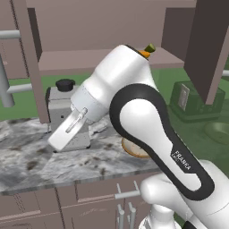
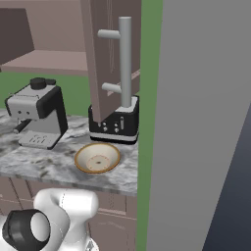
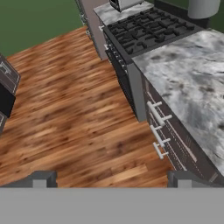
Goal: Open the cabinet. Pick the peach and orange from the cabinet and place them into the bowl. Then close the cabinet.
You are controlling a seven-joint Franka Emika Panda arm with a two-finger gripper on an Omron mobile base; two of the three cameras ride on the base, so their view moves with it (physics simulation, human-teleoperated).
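Mauve-brown wall cabinet (image 1: 112, 58) is seen with doors swung open. Tan-rimmed cream bowl (image 2: 97, 158) is seen on marble counter (image 2: 44, 164) beside black toaster (image 2: 115, 125). Gripper (image 3: 112, 179) is spread wide, nothing held, over wooden floor (image 3: 65, 109).

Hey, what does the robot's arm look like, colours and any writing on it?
The arm is glossy white with rounded, bulging segments. A wide black band loops around its long link, and small white "FRANKA" lettering runs along that band. A joint low in the right base view has a dark round cap. The gripper has two small dark grey blocky fingertips.
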